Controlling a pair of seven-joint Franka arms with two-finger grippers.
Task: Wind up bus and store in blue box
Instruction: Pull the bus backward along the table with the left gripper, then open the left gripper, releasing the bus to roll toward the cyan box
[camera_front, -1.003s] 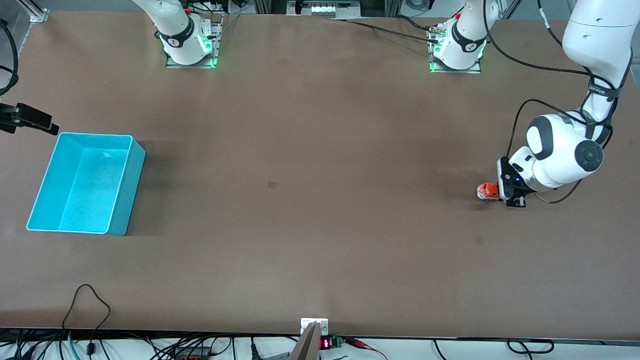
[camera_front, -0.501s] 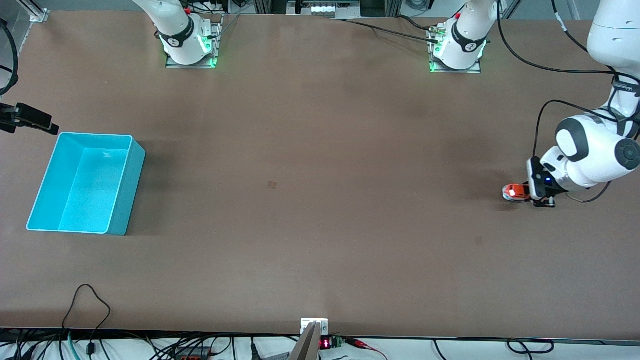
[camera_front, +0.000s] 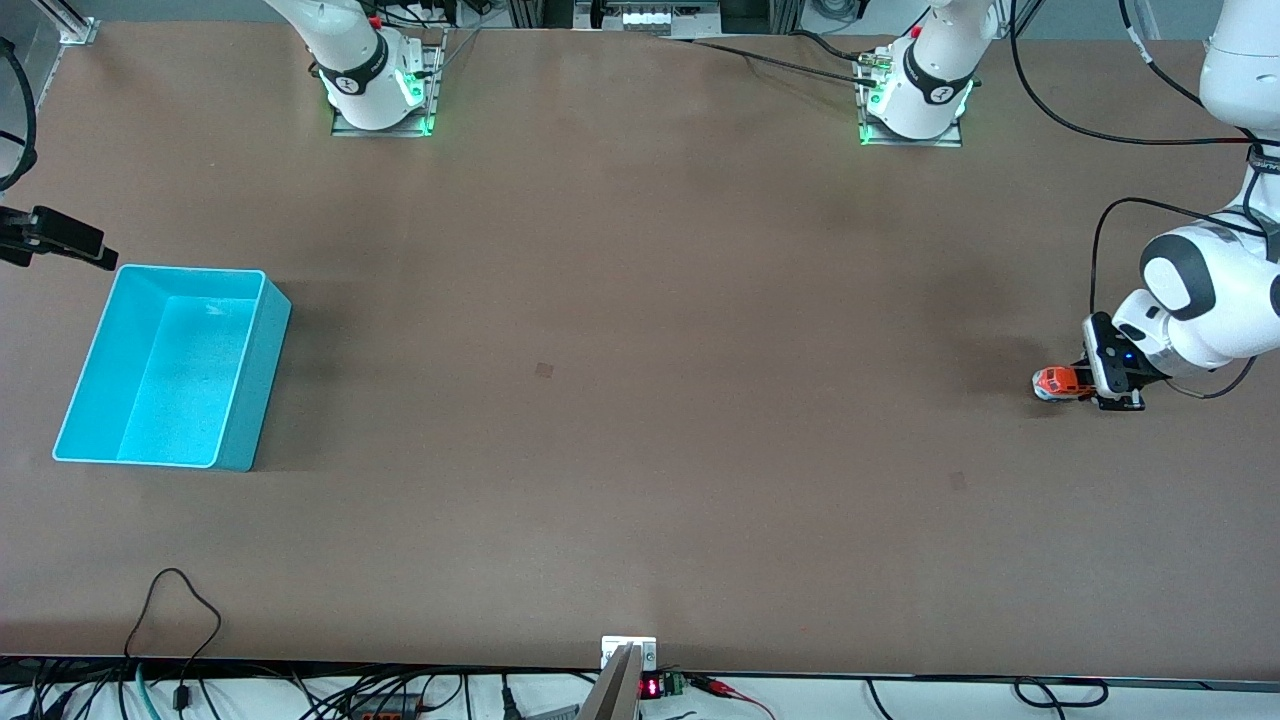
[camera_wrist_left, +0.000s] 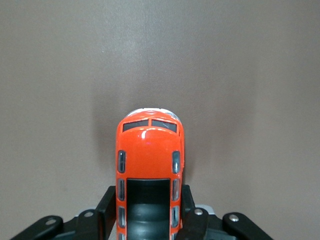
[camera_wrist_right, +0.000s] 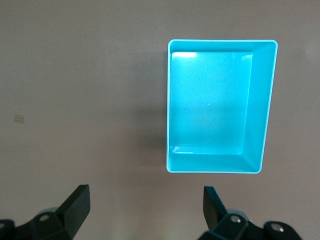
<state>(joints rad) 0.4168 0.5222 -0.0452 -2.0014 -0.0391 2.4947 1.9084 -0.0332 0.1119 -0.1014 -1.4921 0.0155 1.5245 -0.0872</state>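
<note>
We hold the bus (camera_front: 1060, 383) at the left arm's end of the brown surface (camera_front: 640, 420), our left gripper (camera_front: 1085, 385) low over that spot with its black fingers (camera_wrist_left: 192, 220) clamped on the toy's flanks. In the left wrist view the orange body and dark roof panel sit squarely between the two fingers, the windscreen and pale front pointing away from the gripper, and a soft shadow spreads on the surface around the toy. From the front camera only the bus's nose and part of its orange body show past the gripper's black mount; whether the wheels touch the surface we cannot tell.

The blue box (camera_front: 170, 365) stands open-topped at the right arm's end of the surface, well apart from the bus, with nothing visible inside it. Our right gripper (camera_wrist_right: 145, 205) waits in the air beside the box, at the very edge of the front view, its fingers (camera_wrist_right: 75, 205) spread wide and holding nothing; the right wrist view looks down past both black tips onto the box's bright floor and lighter rim.

Between box and bus the surface carries only a small dark mark (camera_front: 544, 370), nearer the box than the bus
</note>
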